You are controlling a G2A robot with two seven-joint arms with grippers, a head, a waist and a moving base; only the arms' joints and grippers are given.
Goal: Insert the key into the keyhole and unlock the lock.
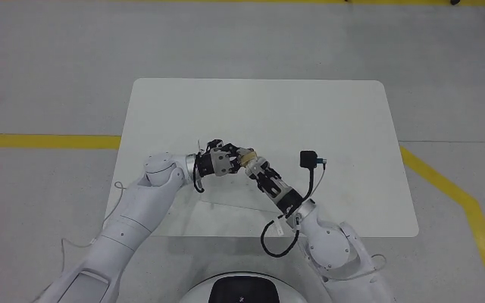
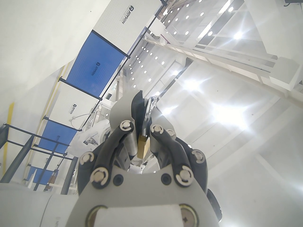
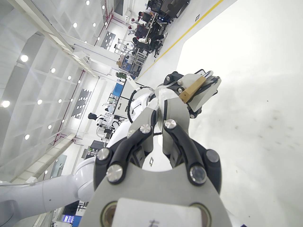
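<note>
Working the key in the lock is the step in hand, as I judge it. Top view: left gripper [image 1: 235, 158] and right gripper [image 1: 258, 168] meet tip to tip above the table [image 1: 341, 114]. The brass lock [image 1: 246, 157] sits between their fingertips, and the forearms converge from either side. Left wrist view: fingers [image 2: 138, 108] pinch the lock [image 2: 143, 146], with the shackle at the tips and the brass body nearer the palm. The wrist is tipped so that ceiling lies beyond the fingertips. Right wrist view: own fingers [image 3: 176, 109] are pressed together, tips just short of the lock's brass end. I cannot make out the key between them, and the keyhole is too small to tell. The next move likely calls for the right gripper to open while the left gripper holds firm.
</note>
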